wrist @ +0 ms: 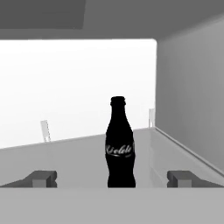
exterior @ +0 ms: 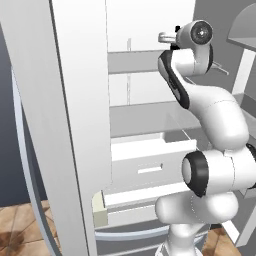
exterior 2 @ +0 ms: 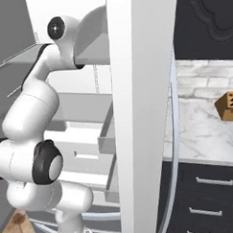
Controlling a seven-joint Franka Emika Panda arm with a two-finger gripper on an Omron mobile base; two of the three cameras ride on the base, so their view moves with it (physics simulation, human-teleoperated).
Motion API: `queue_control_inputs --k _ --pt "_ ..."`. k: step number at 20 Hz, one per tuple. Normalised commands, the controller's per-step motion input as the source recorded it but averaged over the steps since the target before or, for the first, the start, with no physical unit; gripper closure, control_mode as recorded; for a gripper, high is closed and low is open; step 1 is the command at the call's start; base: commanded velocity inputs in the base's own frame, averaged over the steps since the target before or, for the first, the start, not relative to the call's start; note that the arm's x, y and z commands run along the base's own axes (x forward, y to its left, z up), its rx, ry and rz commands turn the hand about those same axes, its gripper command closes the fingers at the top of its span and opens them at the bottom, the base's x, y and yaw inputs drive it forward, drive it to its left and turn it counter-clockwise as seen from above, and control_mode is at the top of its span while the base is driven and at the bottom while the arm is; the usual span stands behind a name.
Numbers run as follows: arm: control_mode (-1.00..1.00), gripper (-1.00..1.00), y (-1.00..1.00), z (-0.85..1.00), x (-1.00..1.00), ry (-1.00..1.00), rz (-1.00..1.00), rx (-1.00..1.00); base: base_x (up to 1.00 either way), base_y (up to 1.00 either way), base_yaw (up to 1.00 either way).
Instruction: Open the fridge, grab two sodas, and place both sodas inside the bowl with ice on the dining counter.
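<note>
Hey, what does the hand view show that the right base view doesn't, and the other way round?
Hand view: one dark soda bottle standing upright on a grey fridge shelf, centred ahead of the open gripper.

Right base view: the white arm reaching into the fridge, a white marble-look counter to the right with a small brown box on it, and dark drawers below.

Both: the fridge's white interior with grey shelves.

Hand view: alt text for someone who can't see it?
A near-black soda bottle stands upright on a grey fridge shelf, centred between the open tool fingertips. White back wall behind, grey side wall on the right.
</note>
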Motion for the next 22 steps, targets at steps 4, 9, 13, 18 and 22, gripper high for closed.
queue_control_inputs --k 4,9,13,18,22 --pt "-1.0 -1.0 -0.12 -0.15 0.3 0.0 -0.03 -0.03 0.0 0.0 0.0" --pt "-1.0 -1.0 -0.05 -0.1 0.27 0.0 -0.01 -0.02 0.0 0.0 0.0" --pt "-1.0 -1.0 -0.12 -0.05 0.3 0.0 0.0 0.0 0.0 0.0 0.0" --pt "-1.0 -1.0 -0.21 -0.08 0.32 0.0 0.0 0.0 0.0 0.0 0.0" --pt "-1.0 -1.0 -0.11 -0.06 0.25 0.0 0.0 0.0 0.0 0.0 0.0"
